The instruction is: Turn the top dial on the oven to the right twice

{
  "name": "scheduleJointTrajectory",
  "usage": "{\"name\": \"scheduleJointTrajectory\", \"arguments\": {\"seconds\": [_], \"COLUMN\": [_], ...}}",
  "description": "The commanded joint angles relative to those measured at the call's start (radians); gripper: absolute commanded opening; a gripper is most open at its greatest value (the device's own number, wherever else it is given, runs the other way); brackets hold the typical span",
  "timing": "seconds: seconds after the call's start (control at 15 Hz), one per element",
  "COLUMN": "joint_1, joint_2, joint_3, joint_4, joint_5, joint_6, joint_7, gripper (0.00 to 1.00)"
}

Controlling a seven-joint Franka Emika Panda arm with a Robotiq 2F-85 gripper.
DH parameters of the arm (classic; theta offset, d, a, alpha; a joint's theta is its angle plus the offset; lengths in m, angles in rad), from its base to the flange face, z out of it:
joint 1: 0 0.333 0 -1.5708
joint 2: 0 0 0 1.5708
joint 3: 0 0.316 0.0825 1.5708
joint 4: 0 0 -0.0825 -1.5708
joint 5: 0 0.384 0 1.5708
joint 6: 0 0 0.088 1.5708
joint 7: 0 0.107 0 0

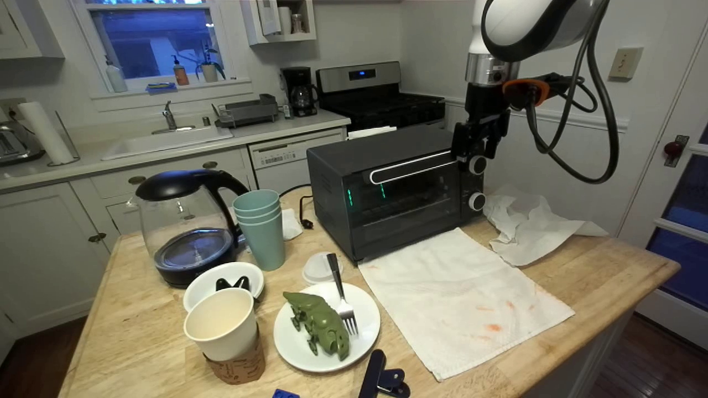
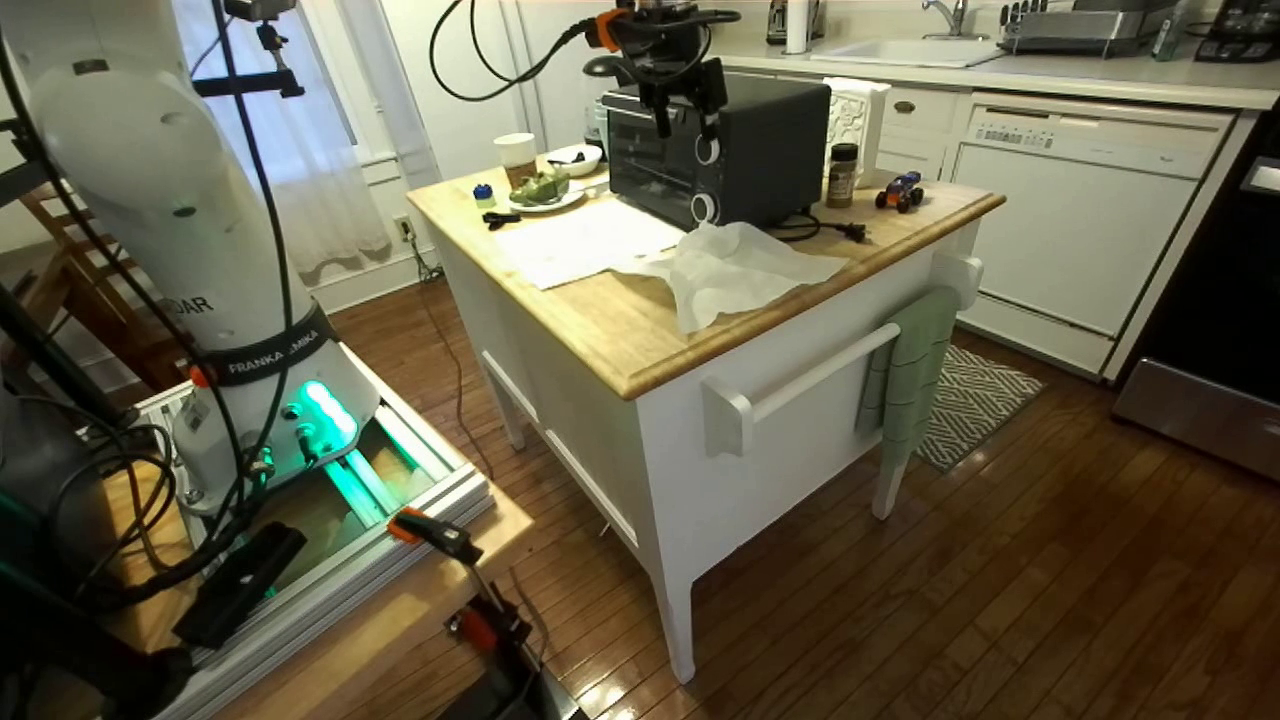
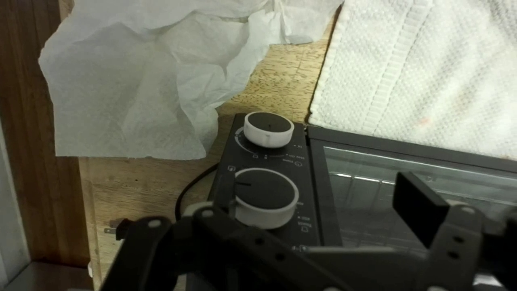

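Wrist view has the top dial [image 3: 266, 192] on the oven [image 1: 395, 202] nearer one of the wide-spread, empty fingers [image 3: 419, 208], so I fear a lopsided pinch slipping or the handle [image 1: 415, 167] blocking it, with cloth [image 3: 404, 72] toward the robot-side edge of the table [image 2: 612, 335] and paper [image 3: 137, 89] toward a side edge.

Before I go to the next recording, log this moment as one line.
claw: open, at top dial; contact: cannot tell; bottom dial: clear of claw; oven door: shut
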Motion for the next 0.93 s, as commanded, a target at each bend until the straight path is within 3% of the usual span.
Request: {"name": "scheduleJointTrajectory", "arguments": {"seconds": [0.0, 0.87], "joint_1": [-0.015, -0.036], "joint_2": [0.027, 0.052], "joint_3": [0.029, 0.028], "joint_4": [0.014, 0.012], "joint_5": [0.077, 0.131], "joint_6": [0.024, 0.025], "joint_7": [-0.043, -0.087], "gripper": [1.0, 1.0]}}
